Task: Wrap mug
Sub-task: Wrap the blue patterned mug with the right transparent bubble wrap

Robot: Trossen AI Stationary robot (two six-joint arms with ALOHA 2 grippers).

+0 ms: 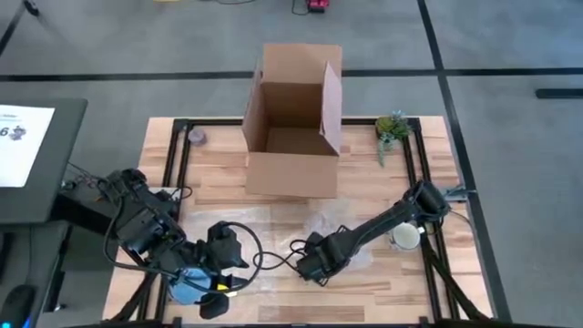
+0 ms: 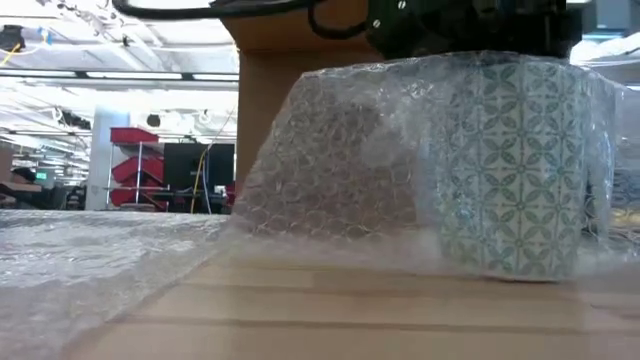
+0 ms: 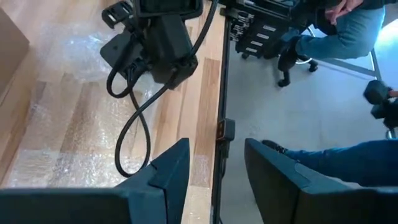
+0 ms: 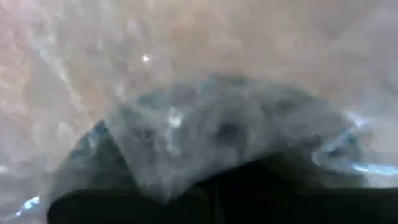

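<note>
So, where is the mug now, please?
In the low view the mug stands upright on the table, on the picture's right, draped in bubble wrap, with the cardboard box behind it.

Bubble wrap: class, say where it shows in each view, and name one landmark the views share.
High view: wrap mid-table, before the box, under the right gripper.
Low view: draped over the mug, across the picture.
Left wrist view: flat on the wood beyond the open left gripper.
Right wrist view: fills the picture, close up.
Landmark: the box, in the high, low and left wrist views.
</note>
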